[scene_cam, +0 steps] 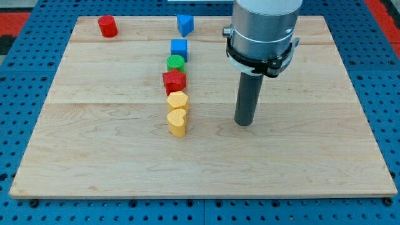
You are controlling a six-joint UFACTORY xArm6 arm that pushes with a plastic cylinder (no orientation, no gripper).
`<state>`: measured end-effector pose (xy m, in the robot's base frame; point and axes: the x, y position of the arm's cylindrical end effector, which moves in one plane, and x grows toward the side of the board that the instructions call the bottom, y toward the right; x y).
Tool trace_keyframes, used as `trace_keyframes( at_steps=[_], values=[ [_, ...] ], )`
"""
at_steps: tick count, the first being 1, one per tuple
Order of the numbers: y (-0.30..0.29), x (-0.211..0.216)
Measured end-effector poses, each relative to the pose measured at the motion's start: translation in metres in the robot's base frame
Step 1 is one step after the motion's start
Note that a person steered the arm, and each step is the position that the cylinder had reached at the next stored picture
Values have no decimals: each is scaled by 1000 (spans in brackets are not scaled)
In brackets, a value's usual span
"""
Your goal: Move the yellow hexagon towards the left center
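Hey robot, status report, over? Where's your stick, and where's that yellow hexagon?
My tip on the board, right of the block column, touching nothing. Yellow hexagon mid-column, between red star and yellow heart. Leftward path open.

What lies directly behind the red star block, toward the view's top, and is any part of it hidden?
A green round block sits right behind the red star block, seemingly touching. The star covers its lower edge. Behind that stands a blue cube.
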<state>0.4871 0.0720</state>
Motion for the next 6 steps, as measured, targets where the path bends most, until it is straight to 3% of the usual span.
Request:
trace_keyframes(
  at_steps=[2, 6],
  values=[
    [15, -10],
    [-164, -38]
  ],
)
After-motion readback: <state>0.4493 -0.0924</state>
